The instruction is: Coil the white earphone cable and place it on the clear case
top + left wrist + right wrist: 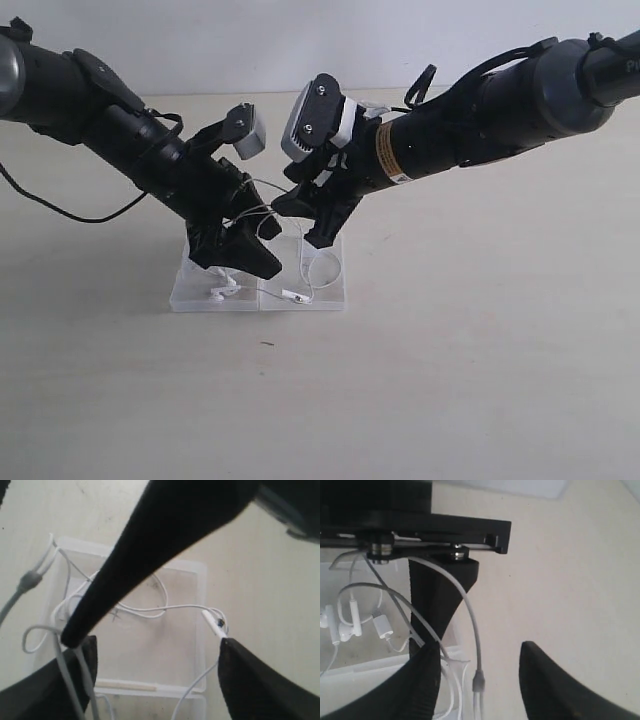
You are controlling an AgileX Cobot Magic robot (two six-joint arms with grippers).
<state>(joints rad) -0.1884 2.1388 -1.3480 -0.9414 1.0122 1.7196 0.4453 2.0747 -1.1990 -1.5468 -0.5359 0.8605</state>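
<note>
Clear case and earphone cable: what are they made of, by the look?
The clear case: likely rigid plastic, transparent and scuffed; the table shows through and the walls look frosted. The white earphone cable: seems a soft rubbery or plastic sheath, smooth matte white; it falls in loose loops.

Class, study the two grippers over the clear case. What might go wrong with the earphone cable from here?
1. The white earphone cable drapes against fingers of both the left gripper and the right gripper; pulling away could snag it and drag the loose loops off the clear case.
2. In the right wrist view one strand passes beyond the case edge, so the coil may end up only partly on it.
</note>
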